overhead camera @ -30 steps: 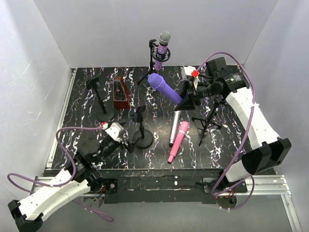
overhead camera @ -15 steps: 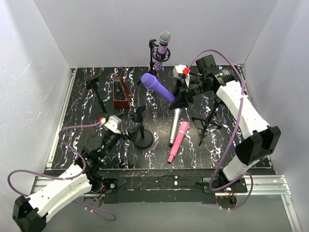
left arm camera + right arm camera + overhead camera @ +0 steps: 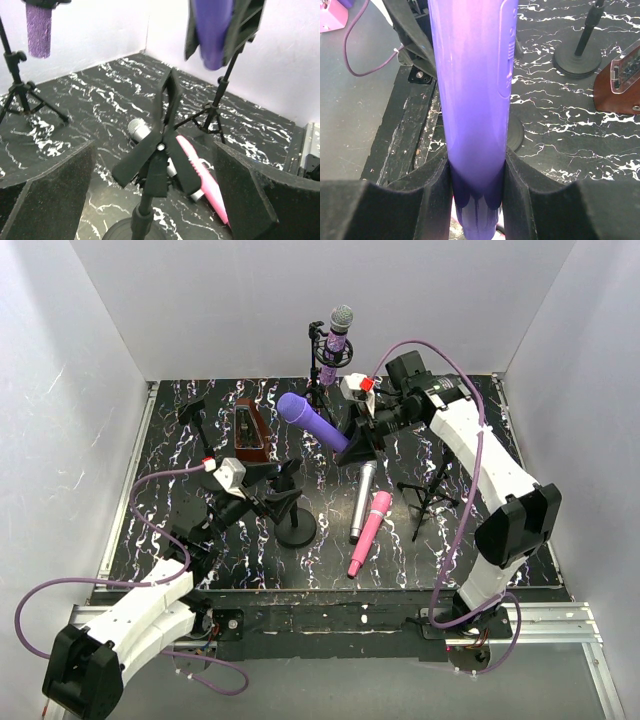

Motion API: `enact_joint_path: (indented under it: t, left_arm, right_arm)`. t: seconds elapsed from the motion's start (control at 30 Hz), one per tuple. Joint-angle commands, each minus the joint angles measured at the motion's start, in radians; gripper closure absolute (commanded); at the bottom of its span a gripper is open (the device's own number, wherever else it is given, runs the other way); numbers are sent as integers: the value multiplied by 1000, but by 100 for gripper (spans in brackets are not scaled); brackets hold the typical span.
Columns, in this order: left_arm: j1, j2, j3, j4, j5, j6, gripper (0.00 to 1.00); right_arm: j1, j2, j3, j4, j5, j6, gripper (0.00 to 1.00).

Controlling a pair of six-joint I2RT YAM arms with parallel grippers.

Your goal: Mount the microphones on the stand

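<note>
My right gripper (image 3: 355, 443) is shut on the lower end of the smooth violet microphone (image 3: 312, 420) and holds it tilted in the air above the mat; in the right wrist view the violet microphone (image 3: 472, 100) is pinched between the pads (image 3: 427, 192). My left gripper (image 3: 268, 504) stands open around the round-based stand (image 3: 292, 502), whose black clip (image 3: 162, 150) sits between the wide fingers (image 3: 55, 190). The glittery purple microphone (image 3: 338, 340) is clamped upright on the back tripod stand. A silver microphone (image 3: 360, 502) and a pink microphone (image 3: 368, 533) lie side by side on the mat.
A dark red wedge-shaped box (image 3: 250, 430) stands at the back left beside another round-based stand (image 3: 205, 445). A bare tripod stand (image 3: 435, 485) is at the right. White walls close the mat on three sides.
My right arm has carried the violet microphone to the left, toward the middle of the mat. My left gripper has moved forward until its open fingers flank the central stand's clip.
</note>
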Motion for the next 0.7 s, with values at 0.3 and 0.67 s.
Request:
enact_joint_path:
  t: [0.3, 0.67]
  left_arm:
    - [7, -16, 54, 5, 70, -11, 28]
    - [7, -13, 94, -103, 58, 49, 95]
  right_arm:
    - [59, 77, 81, -1, 14, -114, 99]
    - [103, 182, 152, -157, 59, -431, 99]
